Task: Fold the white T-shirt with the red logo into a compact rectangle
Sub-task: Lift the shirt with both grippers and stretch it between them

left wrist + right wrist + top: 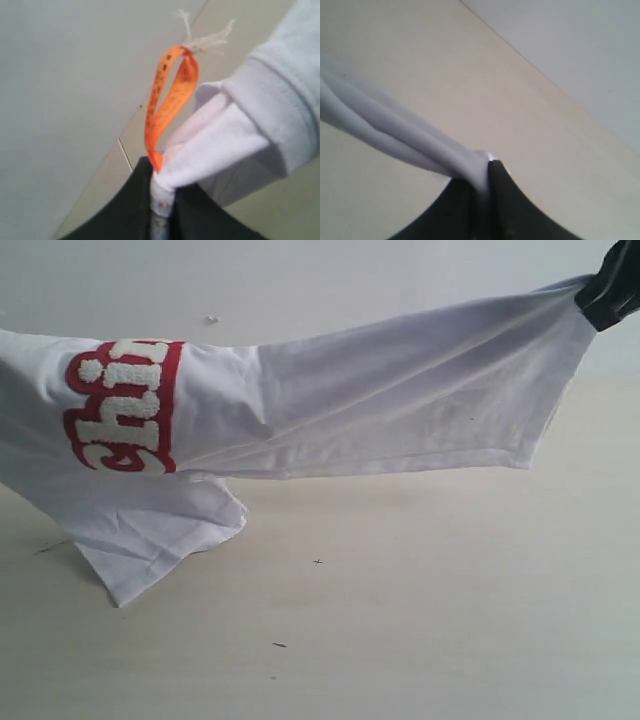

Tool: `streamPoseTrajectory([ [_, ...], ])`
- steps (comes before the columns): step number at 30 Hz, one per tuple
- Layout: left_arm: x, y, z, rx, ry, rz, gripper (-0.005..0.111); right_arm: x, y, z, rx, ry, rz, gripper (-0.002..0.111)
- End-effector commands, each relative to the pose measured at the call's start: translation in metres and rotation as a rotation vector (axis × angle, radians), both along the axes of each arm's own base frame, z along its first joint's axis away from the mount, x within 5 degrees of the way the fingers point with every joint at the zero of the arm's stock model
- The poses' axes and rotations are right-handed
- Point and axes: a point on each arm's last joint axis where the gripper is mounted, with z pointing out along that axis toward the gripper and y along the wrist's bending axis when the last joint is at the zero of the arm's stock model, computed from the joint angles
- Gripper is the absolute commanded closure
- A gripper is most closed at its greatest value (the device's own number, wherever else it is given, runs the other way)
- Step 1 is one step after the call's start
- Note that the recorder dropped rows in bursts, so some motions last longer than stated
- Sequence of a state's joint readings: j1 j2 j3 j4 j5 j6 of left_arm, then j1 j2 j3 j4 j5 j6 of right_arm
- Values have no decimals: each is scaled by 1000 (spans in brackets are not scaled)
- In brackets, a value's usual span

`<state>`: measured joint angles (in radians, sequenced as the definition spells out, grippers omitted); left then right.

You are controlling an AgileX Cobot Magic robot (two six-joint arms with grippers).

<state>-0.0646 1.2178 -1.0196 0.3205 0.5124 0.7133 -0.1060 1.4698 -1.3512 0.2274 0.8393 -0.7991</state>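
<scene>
white t-shirt [400, 390] hangs closest to the exterior camera, pulled into a long taut band above the pale wooden table [420, 640]. it runs from the left edge of that view to the top right corner. the red logo [125, 405] sits near the left end, turned on its side so the fuzzy white letters in their thick red outline run vertically, partly cut off by a fold. below it a sleeve [160, 530] droops toward the tabletop; whether its tip touches the wood i cannot tell. the right gripper [487, 172] is clamped on a bunched corner of the cloth, its dark fingers pressed together and folds fanning away from them. the left gripper [161, 195] is likewise clenched on fabric at the neck, just beside the ribbed collar [280, 90]. the orange neck tag [167, 100] loops out from the pinch, with frayed white threads [205, 37] at its far end. a few small dark specks [318, 562] lie on the table under the shirt.
</scene>
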Motion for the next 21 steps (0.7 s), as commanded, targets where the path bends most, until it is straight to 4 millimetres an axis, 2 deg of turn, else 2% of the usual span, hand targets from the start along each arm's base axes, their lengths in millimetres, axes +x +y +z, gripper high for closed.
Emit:
streamPoseTrajectory([
  [1, -40, -1, 17, -82, -51, 17, 107, -35, 5, 33, 53, -45, -37, 108],
  [11, -118, 5, 36, -142, -80, 55, 107, -109, 15, 78, 123, -97, -83, 108],
  [15, -147, 7, 48, -114, -159, 33, 107, -131, 21, 93, 183, -161, -87, 108],
  [16, -159, 8, 56, -78, -222, 5, 107, -138, 24, 98, 217, -184, -76, 108],
  [21, -172, 9, 74, -58, -302, -6, 107, -148, 27, 105, 259, -224, -89, 108],
])
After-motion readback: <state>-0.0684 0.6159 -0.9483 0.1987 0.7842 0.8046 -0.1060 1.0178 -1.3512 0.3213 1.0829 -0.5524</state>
